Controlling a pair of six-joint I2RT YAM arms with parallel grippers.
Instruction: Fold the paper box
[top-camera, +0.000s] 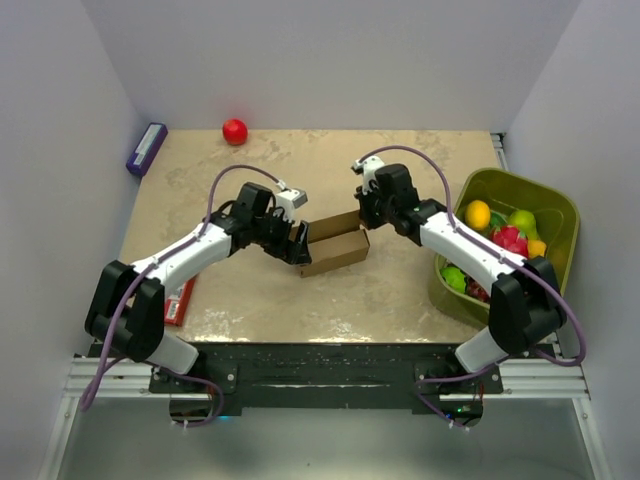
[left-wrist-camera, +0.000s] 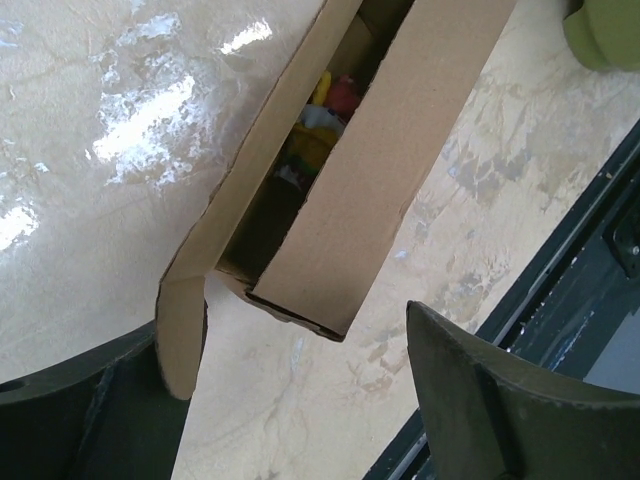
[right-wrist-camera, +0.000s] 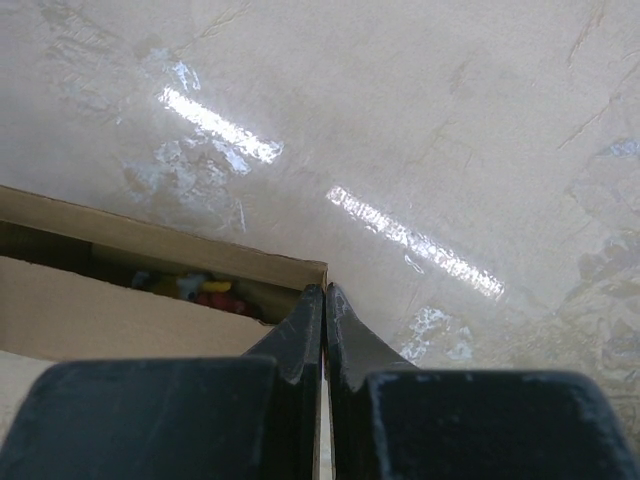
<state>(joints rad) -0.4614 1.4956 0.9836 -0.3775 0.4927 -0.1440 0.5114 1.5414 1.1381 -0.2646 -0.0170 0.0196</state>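
Note:
The paper box (top-camera: 335, 250) is plain brown cardboard, a long narrow open box lying across the table's middle. My left gripper (top-camera: 298, 243) is open at its left end. In the left wrist view (left-wrist-camera: 300, 390) the box end (left-wrist-camera: 370, 190) sits just beyond the spread fingers (left-wrist-camera: 500, 410), and a loose end flap (left-wrist-camera: 180, 335) rests against the left finger. My right gripper (top-camera: 366, 218) is at the right end. In the right wrist view it (right-wrist-camera: 324, 295) is pinched shut on the box's thin end wall at its corner (right-wrist-camera: 300, 270). Small colourful bits show inside the box.
A green bin (top-camera: 560, 215) of toy fruit stands at the right edge, close to my right arm. A red ball (top-camera: 234, 131) and a small purple box (top-camera: 146, 148) lie at the back left. A red flat pack (top-camera: 180, 300) lies under my left arm.

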